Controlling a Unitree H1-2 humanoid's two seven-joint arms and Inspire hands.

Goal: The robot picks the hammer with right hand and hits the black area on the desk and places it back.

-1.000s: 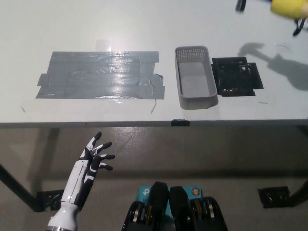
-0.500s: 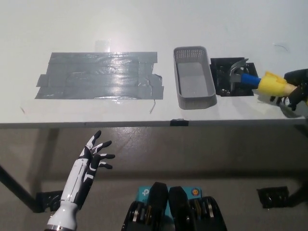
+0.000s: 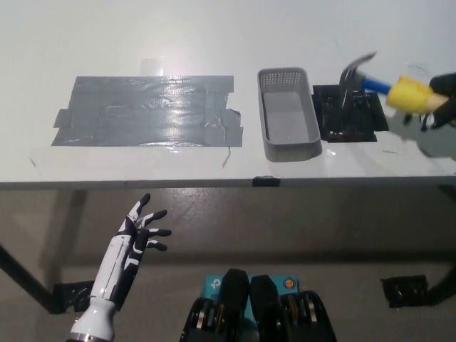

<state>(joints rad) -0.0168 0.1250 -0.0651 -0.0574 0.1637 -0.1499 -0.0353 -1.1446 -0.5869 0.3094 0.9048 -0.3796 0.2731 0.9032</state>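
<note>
I see the white tabletop [image 3: 214,35] carrying a grey tape patch [image 3: 146,110], grey basket [image 3: 288,114], and black patch [image 3: 353,114].

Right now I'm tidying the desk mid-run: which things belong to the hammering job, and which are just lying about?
In the job:
hammer
black area
right hand, gripping the hammer

Lying about:
grey basket
grey tape patch
left hand, idle below the desk edge

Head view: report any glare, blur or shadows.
Head view: strong glare streaks across the grey tape patch; the hammer in the right hand is softly motion-blurred over the black area; a faint shadow lies on the desk at the right edge; the left hand, below the desk edge, is sharp.
</note>
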